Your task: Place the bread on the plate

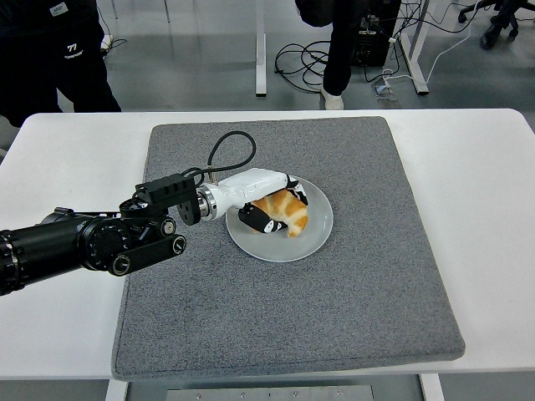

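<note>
- The left hand (266, 200) reaches in from the worktop's left edge on a black arm (75, 242), its white shell lying over the left part of the plate (313, 236)
- Its fingers (261, 219) are curled around the bread (286, 210), at its far side and its near side, starting to open
- The bread is a golden-brown crescent roll; it lies over the plate's middle and its lower tip appears to touch the plate's surface, though whether the whole piece rests there I cannot tell
- The plate is white and round and sits on the grey mat (351, 309), a little toward the mat's far edge and near its middle from left to right
- The mat covers most of the white worktop (485, 209), leaving bare strips along the left and right edges
- A black cable (224, 150) loops up from the wrist of the left hand, arching over the mat toward the far edge
- The right hand does not show
- Beyond the worktop's far left corner stands a person in dark clothing (50, 58); behind the far edge, near its middle, a second person's dark trouser leg and white shoe (333, 99) show on the floor
- Loose cables (305, 60) lie on the floor behind the far edge
</note>
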